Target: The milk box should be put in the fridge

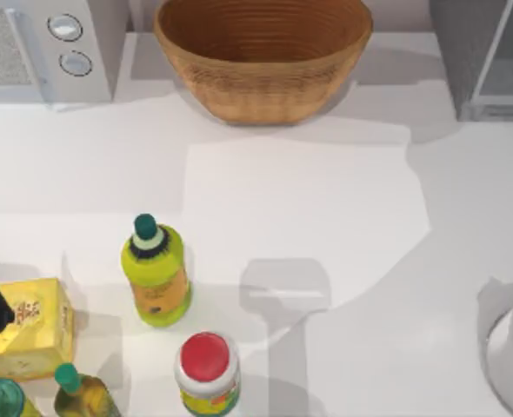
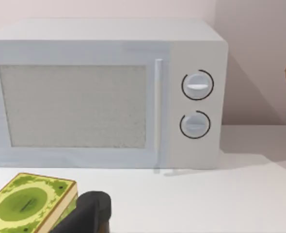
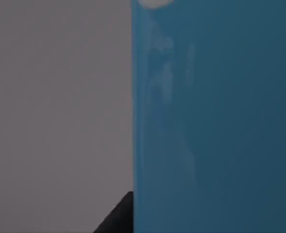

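**Milk box close up at the right wrist, fridge at the far right corner**

Nearest, in the right wrist view: sky-blue face of the milk box (image 3: 215, 121), upright, hard up against the camera. Dark tip of the right gripper (image 3: 119, 216) just beside its edge. Clamped or spread: cannot tell.

Along the table's front edge, left of middle: a red-capped jar (image 1: 206, 369) and a green-capped bottle (image 1: 78, 391). A little farther in, a yellow box (image 1: 26, 334), with the left gripper (image 2: 87, 213) just beside it. Spread or pressed together: cannot tell. To its right, a lime bottle (image 1: 156, 274), upright.

At the back: a microwave (image 1: 43, 48) with two round knobs on the left, a woven basket (image 1: 263, 56) in the middle, and the grey fridge (image 1: 491, 61) at the right.
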